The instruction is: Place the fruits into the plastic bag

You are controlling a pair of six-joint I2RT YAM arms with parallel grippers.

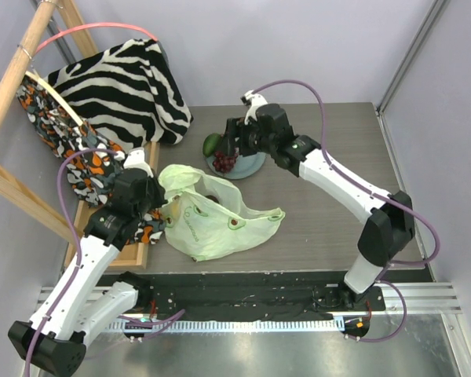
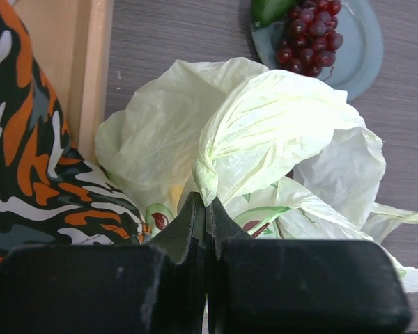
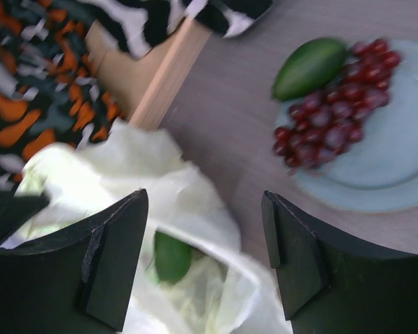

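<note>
left gripper (image 2: 205, 209) pinched tight on rim of pale green crinkly plastic bag (image 1: 212, 224), mouth held up; right gripper (image 3: 203, 233) wide open, empty; green lime (image 3: 172, 256) inside; green avocado (image 3: 310, 66), dark red grape bunch (image 3: 331, 115) on grey-blue round plate (image 3: 397, 167); next: right picks 1 off it

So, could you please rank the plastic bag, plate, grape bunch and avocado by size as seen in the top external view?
Largest: plastic bag
Then: plate
Smallest: grape bunch and avocado, about alike, so unranked.
</note>
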